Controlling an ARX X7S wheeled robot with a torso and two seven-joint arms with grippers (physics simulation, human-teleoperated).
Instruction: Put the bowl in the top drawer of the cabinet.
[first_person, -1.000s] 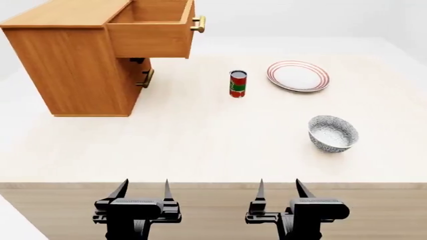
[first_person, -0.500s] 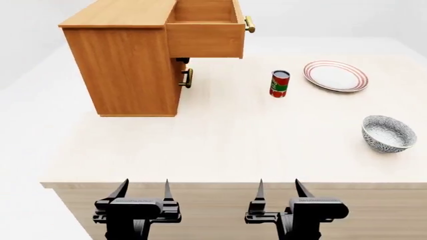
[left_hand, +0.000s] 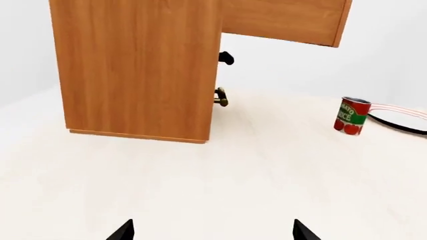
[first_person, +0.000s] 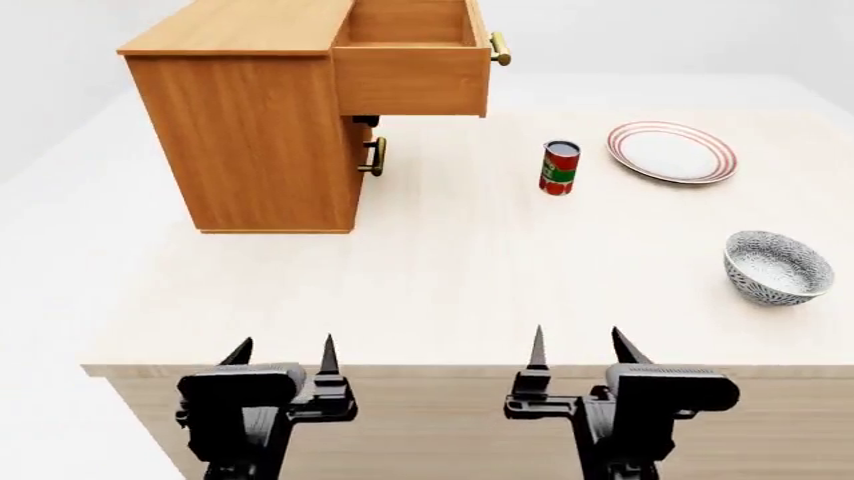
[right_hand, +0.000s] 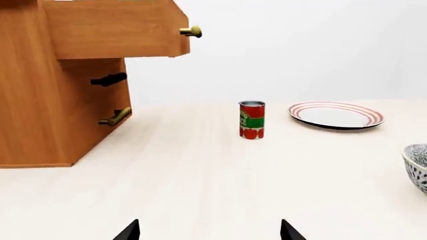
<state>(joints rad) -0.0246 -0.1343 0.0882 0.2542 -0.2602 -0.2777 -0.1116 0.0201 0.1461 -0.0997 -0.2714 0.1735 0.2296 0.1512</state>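
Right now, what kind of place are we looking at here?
Probably a simulated kitchen-style test bench, not a real room: a pale wooden table against blank white surroundings, carrying only a small cabinet with its top drawer pulled open, a tomato can, a plate and a bowl.

Bowl: speckled, upright, well apart from cabinet. Top drawer: pulled open, brass-handled.

Top drawer pulled out of cabinet; can, plate, bowl standing apart on tabletop.
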